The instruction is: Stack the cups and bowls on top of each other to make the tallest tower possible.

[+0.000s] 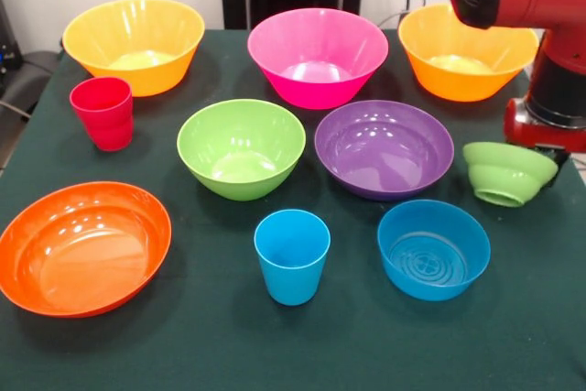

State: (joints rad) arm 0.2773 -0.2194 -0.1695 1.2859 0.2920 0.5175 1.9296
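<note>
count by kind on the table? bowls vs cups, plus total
Bowls: 8, from the yellow-orange bowl at one end to the small green bowl tilted on its side by the arm
Cups: 2, the red cup and the blue cup
Total: 10

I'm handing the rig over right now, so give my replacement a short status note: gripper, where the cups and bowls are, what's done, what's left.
Gripper: at the table's right edge, holding the small green bowl tilted off the cloth.
Back row: yellow bowl, pink bowl, second yellow bowl.
Middle: red cup, lime bowl, purple bowl.
Front: orange bowl, blue cup, blue bowl.
Done: nothing stacked.
Left: the whole tower.
</note>
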